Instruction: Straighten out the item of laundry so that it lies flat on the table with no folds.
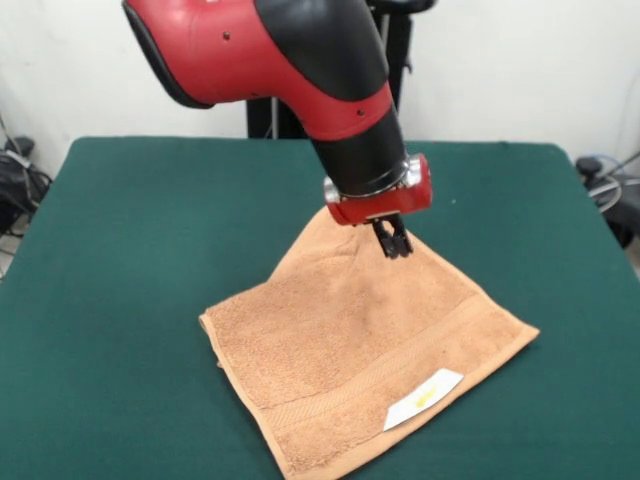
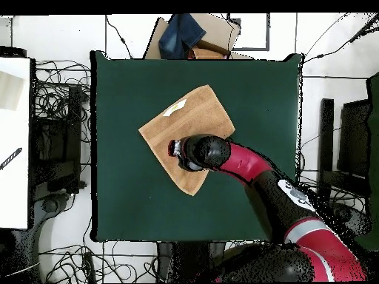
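Label (image 1: 423,398) nearest; towel (image 1: 350,340) soft, limp, light on surface (image 1: 120,250); gripper (image 1: 393,243) jaws hovering over its far part.

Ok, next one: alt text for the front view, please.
A red and black arm reaches down to an orange-tan towel on a green table, its gripper hovering over the towel's far part. A white label lies near the front edge.

Robotics lab: red-black arm (image 1: 300,70) over a green felt table (image 2: 118,185) against a bare white wall (image 1: 520,70), loose cables (image 2: 55,96) sprawled on the floor at the table's 9 o'clock, overhead view.
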Controlling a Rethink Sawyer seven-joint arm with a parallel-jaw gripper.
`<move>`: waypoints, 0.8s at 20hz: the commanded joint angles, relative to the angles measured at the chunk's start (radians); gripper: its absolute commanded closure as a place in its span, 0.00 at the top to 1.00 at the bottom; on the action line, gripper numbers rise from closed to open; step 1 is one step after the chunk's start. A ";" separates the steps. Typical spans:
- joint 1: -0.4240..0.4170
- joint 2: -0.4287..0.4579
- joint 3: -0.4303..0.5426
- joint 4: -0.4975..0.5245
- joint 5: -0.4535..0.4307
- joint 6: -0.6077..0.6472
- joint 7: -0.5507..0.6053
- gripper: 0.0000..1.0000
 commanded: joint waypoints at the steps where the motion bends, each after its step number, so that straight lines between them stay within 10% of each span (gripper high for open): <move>1: 0.039 0.028 -0.036 -0.004 0.008 -0.005 0.156 0.00; 16: -0.053 0.125 -0.051 0.120 -0.079 -0.183 0.124 0.00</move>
